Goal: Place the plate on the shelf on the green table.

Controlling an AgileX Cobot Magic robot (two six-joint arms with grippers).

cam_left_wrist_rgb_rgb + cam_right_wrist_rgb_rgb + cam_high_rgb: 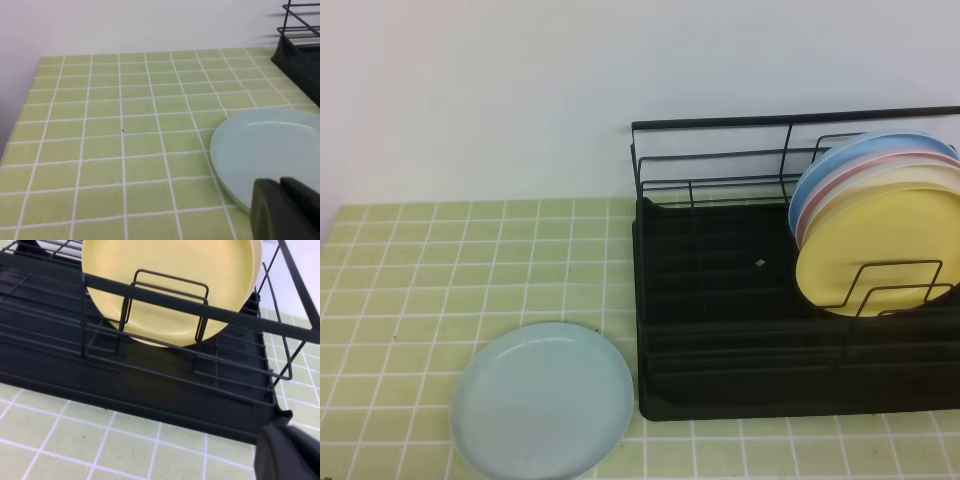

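The pale aqua plate (542, 400) lies flat on the green table (470, 270), just left of the shelf's front corner. The shelf (720, 300) is a black wire rack with a tray base on the right. No gripper shows in the exterior high view. In the left wrist view my left gripper (281, 185) is shut and empty, low over the near rim of the plate (270, 150). In the right wrist view my right gripper (282, 432) is shut and empty, over the tiles in front of the shelf (150, 390), near its right end.
At the right end of the rack several plates stand upright between the wire dividers: a yellow plate (875, 250) in front, cream and pink ones behind it, and a sky-blue plate (880, 145) at the back. The rack's left slots hold nothing. A white wall bounds the table behind.
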